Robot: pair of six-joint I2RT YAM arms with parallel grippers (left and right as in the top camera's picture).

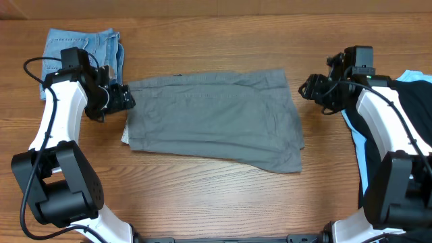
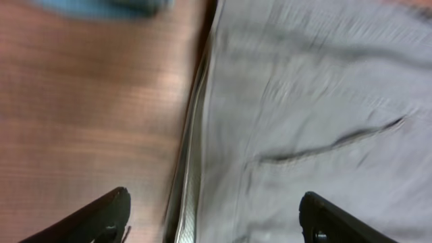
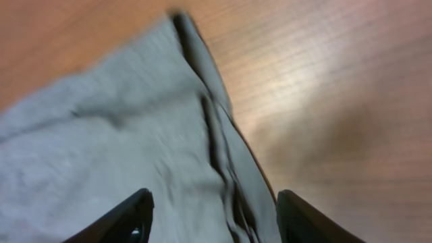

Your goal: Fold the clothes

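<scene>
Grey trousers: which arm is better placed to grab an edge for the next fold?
Left, marginally. The left gripper sits right at the left edge of the trousers, its open jaws straddling that edge in the wrist view. The right gripper, also open, stands slightly off the right edge in the overhead view.

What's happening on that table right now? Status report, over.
Both open, empty: left gripper, right gripper. Between them, grey trousers flat on table. Nothing blocking; denim shorts lie aside.
</scene>
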